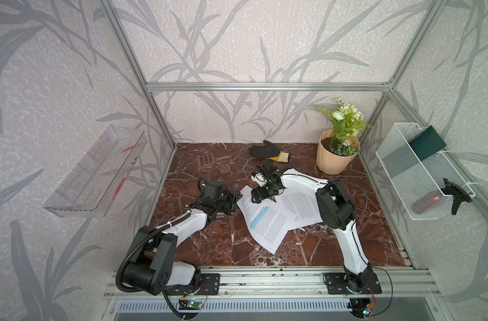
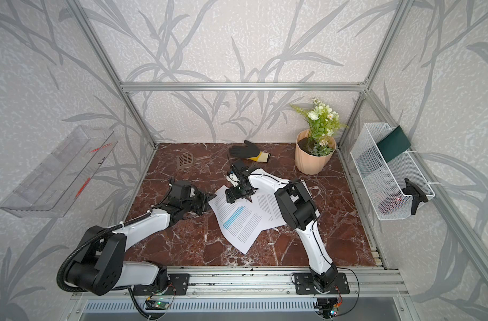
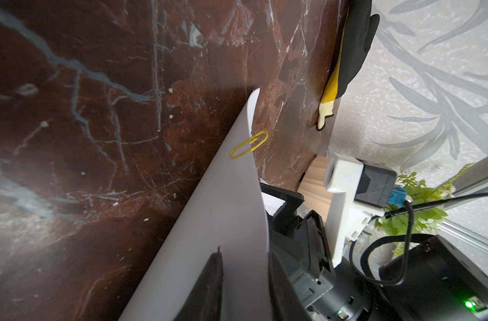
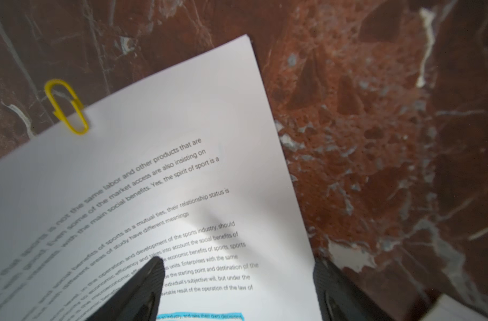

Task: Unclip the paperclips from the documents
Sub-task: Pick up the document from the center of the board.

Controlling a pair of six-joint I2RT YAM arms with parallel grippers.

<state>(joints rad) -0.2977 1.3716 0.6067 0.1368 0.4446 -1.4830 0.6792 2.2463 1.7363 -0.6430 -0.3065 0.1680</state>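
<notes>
Two documents overlap mid-table: one with blue highlighted lines (image 1: pixel 267 225) (image 2: pixel 242 225) (image 4: pixel 181 125) lies on top of a plainer one (image 1: pixel 301 205) (image 2: pixel 267 205). A yellow paperclip (image 3: pixel 249 144) (image 4: pixel 67 108) sits on the top edge of the highlighted stack, near its lifted corner. My left gripper (image 1: pixel 237 198) (image 2: pixel 210 198) (image 3: pixel 245 255) straddles that raised edge. One finger is under the blank underside and one above, with a narrow gap showing between them. My right gripper (image 1: pixel 256 196) (image 2: pixel 229 197) (image 4: pixel 238 262) hovers open over the printed page, holding nothing.
A black and yellow glove (image 1: pixel 267 151) and a brown slotted piece (image 1: pixel 206 160) lie near the back wall. A peach flower pot (image 1: pixel 336 155) stands back right. A wire basket (image 1: pixel 420 169) and a clear tray (image 1: pixel 95 172) hang on the side walls.
</notes>
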